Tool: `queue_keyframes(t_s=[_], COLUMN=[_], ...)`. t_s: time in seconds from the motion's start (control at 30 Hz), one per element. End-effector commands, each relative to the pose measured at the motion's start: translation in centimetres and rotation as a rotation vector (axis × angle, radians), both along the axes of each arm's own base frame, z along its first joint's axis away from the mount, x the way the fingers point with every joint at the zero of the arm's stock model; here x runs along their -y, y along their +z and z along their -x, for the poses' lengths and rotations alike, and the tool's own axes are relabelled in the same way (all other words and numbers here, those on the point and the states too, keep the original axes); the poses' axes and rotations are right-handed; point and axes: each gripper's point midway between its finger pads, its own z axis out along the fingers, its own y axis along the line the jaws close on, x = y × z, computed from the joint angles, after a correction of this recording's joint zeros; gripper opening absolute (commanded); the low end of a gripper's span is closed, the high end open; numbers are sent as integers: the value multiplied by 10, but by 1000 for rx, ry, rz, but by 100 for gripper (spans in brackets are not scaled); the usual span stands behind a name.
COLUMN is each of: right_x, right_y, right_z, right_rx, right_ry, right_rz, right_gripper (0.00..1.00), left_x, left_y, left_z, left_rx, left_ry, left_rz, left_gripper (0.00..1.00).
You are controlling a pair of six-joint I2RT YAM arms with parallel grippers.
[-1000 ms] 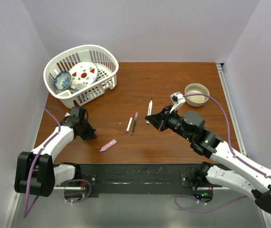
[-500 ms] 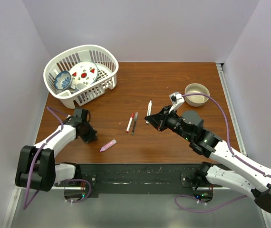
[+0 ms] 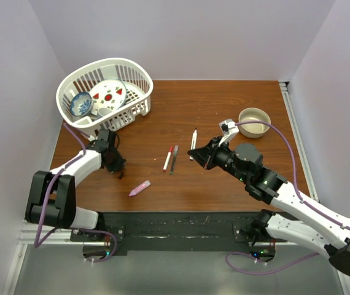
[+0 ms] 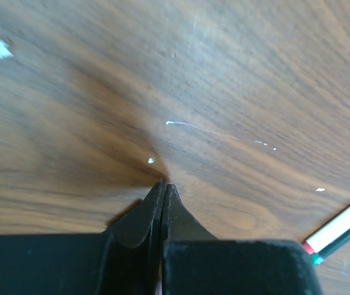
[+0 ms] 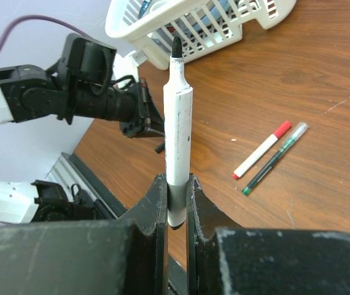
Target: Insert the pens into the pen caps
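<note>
One pen (image 5: pixel 178 135) in right pincer (image 5: pixel 176 187), over table (image 3: pixel 236 98)

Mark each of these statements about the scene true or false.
1. The right gripper grips a white pen with an exposed black tip. True.
2. The left gripper is wide open. False: its fingers are pressed together, with nothing visible between them.
3. The pink marker lies in the basket. False: it lies on the table, toward the near edge.
4. The red-capped pen and the dark pen lie side by side. True.
</note>
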Motion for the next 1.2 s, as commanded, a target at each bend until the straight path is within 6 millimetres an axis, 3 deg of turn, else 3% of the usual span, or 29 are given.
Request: queue_keyframes(t_s=[0.0,0.1,0.3,0.77,1.0,1.17], right_x=[7,6,3,3,3,3], right_y=[9,8,8,7,7,9], right_z=[-5,-5,-4,-3,-3,-3], right_rx=[38,36,31,30,30,33], right_ry=[-35,-35,-23,-16,-19,-18], right_rz=[0,0,-9,-17,-17,-21], right_gripper=[0,0,0,0,0,0], left_x=[-16,-22,-16,1,3,4], left_y=[28,30,31,-2,-6,-13], left_z=[-19,-11,7,29,28,29], left_rx=[54,-1,-52,-122,-142,-167], left_ry=[-70,-128,-227,-340,-367,-384], left_rz=[-121,-166,-145,-70,-85,-108], left_gripper=[12,27,39,32,24,24])
